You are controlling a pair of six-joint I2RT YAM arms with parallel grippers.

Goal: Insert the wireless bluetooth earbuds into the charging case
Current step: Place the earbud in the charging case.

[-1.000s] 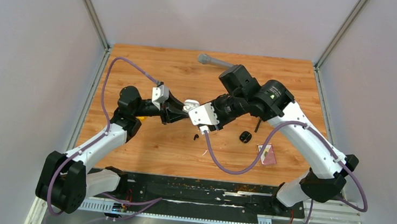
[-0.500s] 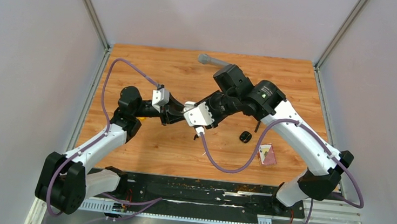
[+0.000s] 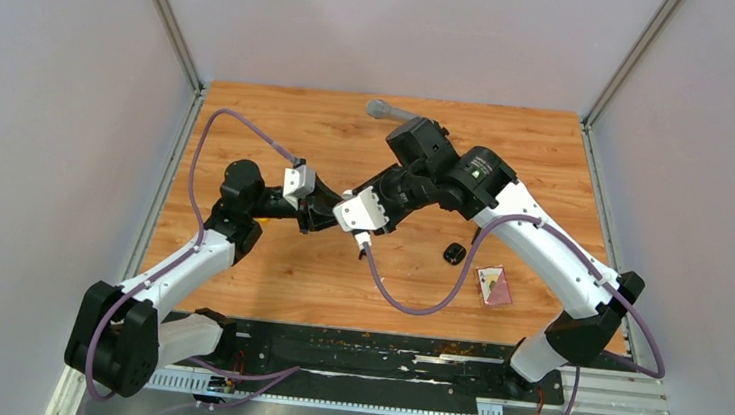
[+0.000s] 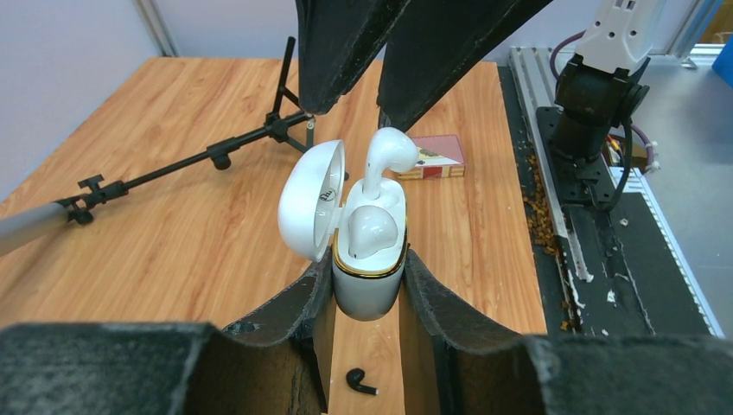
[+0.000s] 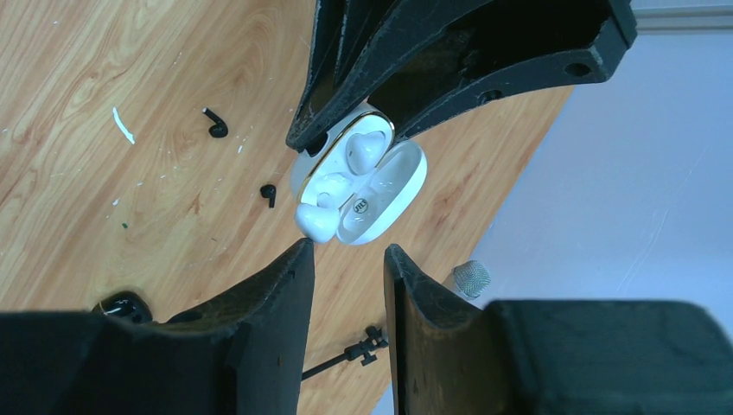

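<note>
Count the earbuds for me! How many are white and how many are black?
White earbuds: 2, one seated in the open white case, one sticking up from it.
Black earbuds: 2, on the table.
Total: 4 earbuds.

A wooden table fills the floor of a grey-walled enclosure with aluminium corner posts. Along its far edge a grey-headed microphone lies on its side, attached to a thin black tripod stand. A small red-and-cream packet lies flat on the right part of the table, a thin white sliver rests on the bare wood, and brown crumbs are scattered along the black strip at the table's near edge.
</note>
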